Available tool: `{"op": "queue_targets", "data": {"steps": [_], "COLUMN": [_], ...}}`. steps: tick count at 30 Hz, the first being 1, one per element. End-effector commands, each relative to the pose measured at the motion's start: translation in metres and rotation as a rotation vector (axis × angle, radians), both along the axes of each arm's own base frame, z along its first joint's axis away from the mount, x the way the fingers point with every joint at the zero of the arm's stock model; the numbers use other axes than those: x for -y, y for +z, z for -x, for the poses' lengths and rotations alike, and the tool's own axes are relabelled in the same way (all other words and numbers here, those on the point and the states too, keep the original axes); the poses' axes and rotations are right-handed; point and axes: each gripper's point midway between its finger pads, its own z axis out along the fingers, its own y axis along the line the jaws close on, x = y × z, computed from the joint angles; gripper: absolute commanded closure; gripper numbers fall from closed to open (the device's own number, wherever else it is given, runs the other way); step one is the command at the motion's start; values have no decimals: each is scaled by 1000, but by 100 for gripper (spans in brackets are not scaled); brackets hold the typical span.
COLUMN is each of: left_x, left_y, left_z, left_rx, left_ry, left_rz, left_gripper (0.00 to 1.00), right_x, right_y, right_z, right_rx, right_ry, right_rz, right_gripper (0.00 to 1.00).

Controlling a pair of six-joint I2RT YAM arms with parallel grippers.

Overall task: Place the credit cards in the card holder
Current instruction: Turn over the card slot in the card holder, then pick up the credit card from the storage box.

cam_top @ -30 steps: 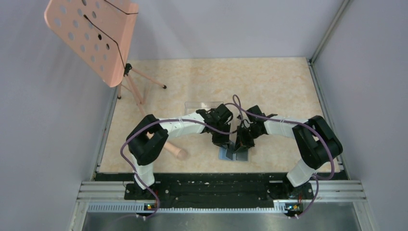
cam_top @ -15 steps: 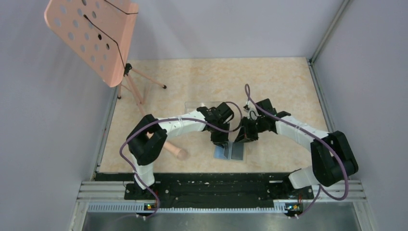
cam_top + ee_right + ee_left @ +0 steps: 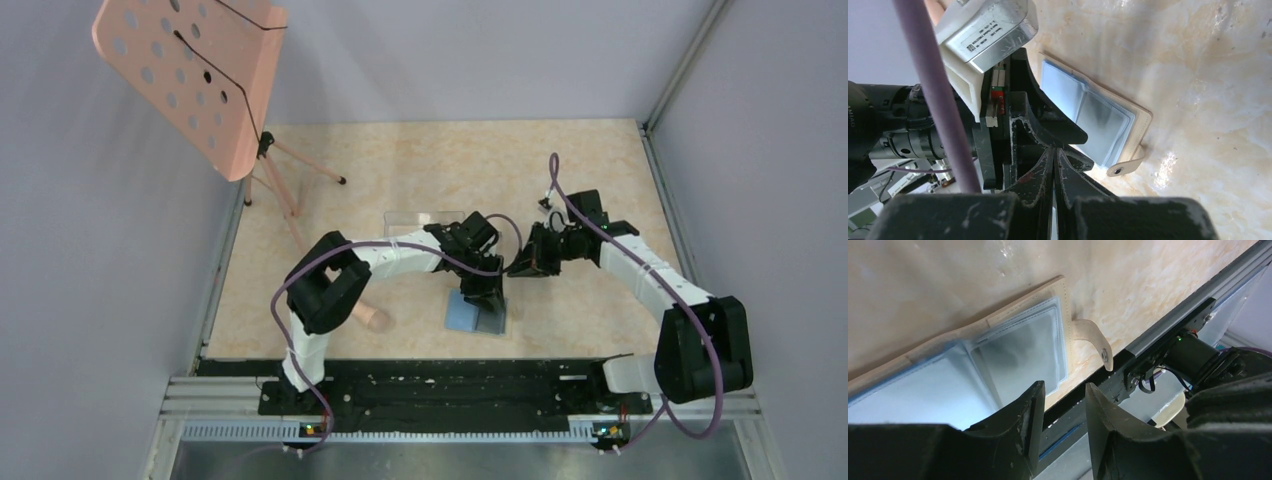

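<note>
Tan-edged card holder lies open flat on marble-pattern table near front edge, blue-grey inner face up, snap strap on right side. Inside clear sleeve on strap-side half, dark grey rectangle; cannot confirm as credit card. Directly over holder: left gripper, fingers apart, nothing between them. Just beyond, to right: right gripper, clear of holder, fingers pressed together, nothing visible in them. Behind left arm, clear plastic box. Far left corner: pink perforated stand.

Left end effector over card holder
</note>
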Motion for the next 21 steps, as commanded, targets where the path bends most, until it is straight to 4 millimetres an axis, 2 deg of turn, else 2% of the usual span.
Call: {"op": "queue_targets", "data": {"steps": [1,6,7,10,13,16,21], "left_x": [19,8,2,-15,-39,-70,-119], "left_y": [27,65,68,86,101,115,118], "left_z": [-4,-23,-26,-40,-52,-65,-71], "left_rx": [53,198,213,260,301,348,386], "left_ry": [-28,21,40,112,198,285,385], "left_rz": [128,208,221,291,361,409,400], "left_gripper": [58,55,54,53,52,51,48], "right_x": [1,-5,-8,-19,-33,-52,-83], "right_y": [12,10,10,8,10,8,0], "right_z": [-7,-19,-22,-36,-54,-72,-101], "right_rx": [41,28,26,19,32,34,27], "right_ry": [12,21,26,49,75,103,135], "right_rz": [-1,-25,-31,-30,-18,-7,5], "right_gripper": [100,100,100,88,72,63,56]}}
